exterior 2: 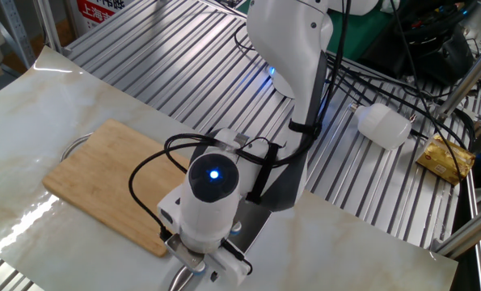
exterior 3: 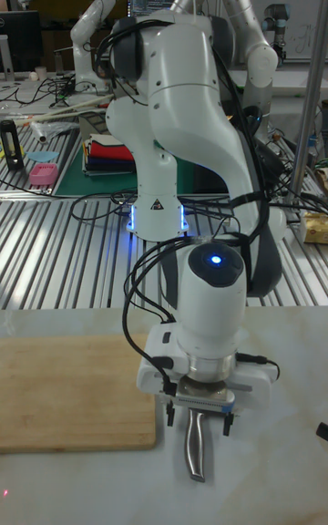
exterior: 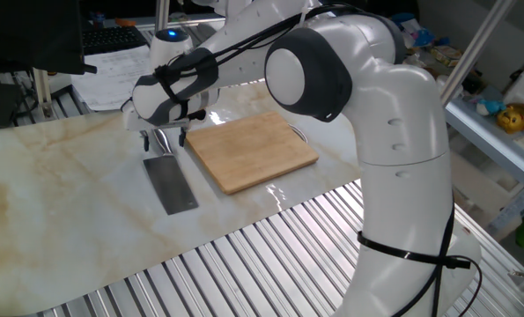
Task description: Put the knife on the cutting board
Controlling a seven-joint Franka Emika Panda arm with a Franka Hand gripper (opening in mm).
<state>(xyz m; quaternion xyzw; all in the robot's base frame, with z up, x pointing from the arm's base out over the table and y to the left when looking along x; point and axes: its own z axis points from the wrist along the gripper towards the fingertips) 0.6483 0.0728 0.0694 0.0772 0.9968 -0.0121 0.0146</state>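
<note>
The knife [exterior: 172, 183] lies flat on the marble sheet, left of the cutting board [exterior: 253, 148], dark blade toward the front edge. Its silver handle [exterior 3: 194, 447] points away from the arm's base. My gripper [exterior 3: 199, 417] hovers just above the handle, open, one finger [exterior 3: 171, 414] on each side, holding nothing. In the other fixed view the gripper [exterior 2: 198, 273] hides most of the knife, and only part of the blade [exterior 2: 255, 226] shows behind it. The wooden cutting board [exterior 2: 111, 182] is bare, its metal loop on the far edge from the knife.
Ribbed metal table [exterior: 270, 255] surrounds the marble sheet. Papers and a keyboard [exterior: 112, 62] lie at the back left. A white cylinder [exterior 2: 383, 125] and a yellow packet [exterior 2: 446, 158] lie beside the arm's base, with loose cables.
</note>
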